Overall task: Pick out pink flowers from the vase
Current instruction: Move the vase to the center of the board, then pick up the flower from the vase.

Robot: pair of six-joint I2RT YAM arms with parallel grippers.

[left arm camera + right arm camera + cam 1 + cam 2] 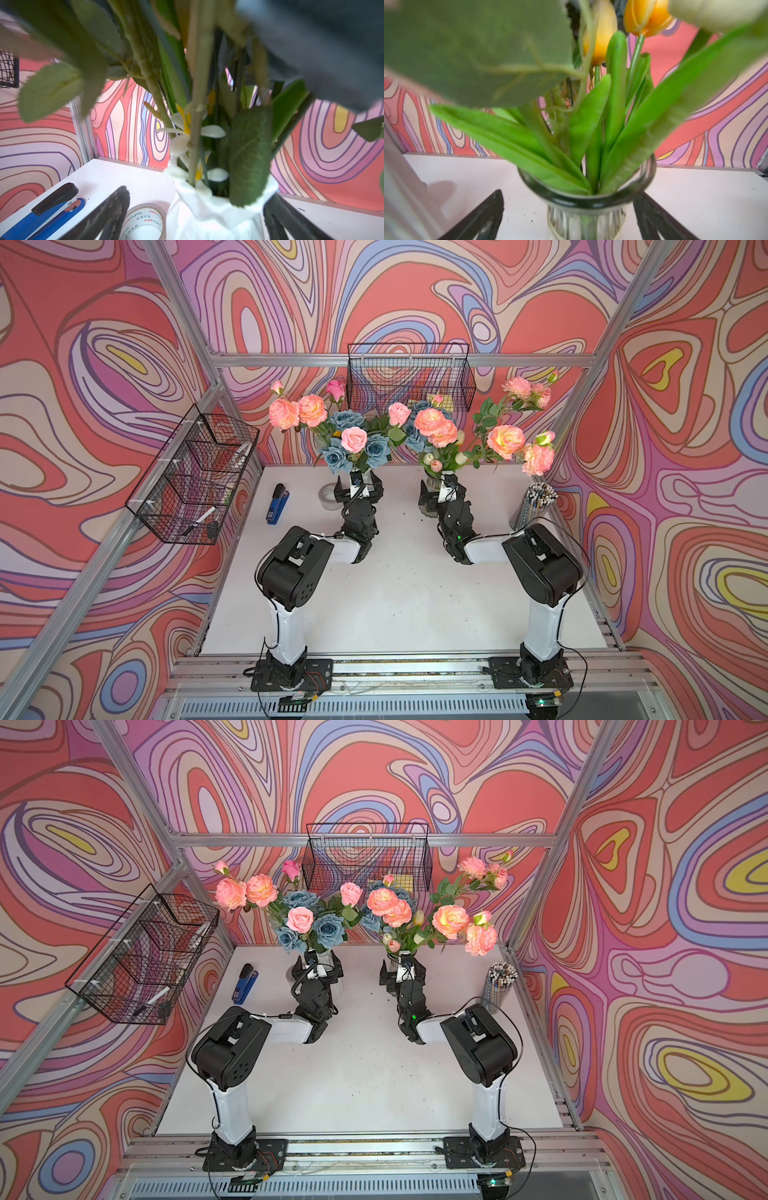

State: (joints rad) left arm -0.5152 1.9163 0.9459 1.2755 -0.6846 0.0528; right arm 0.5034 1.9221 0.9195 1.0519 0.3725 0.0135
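Note:
Pink flowers stand in two vases at the back of the table. Peach blooms (284, 413) and a pink rose (354, 439) share the white vase (218, 214) with blue roses (376, 447). More peach blooms (430, 421) (451, 921) rise from the glass vase (587, 209) among tulips (646, 16). My left gripper (359, 489) (195, 220) is open, its fingers (112, 209) on either side of the white vase's neck. My right gripper (442, 493) (569, 218) is open, straddling the glass vase below its rim. Neither gripper holds a stem.
A blue stapler (277, 504) and a tape roll (145, 222) lie left of the white vase. A cup of pencils (534, 506) stands at the right edge. Wire baskets hang on the left frame (195, 477) and the back rail (409, 379).

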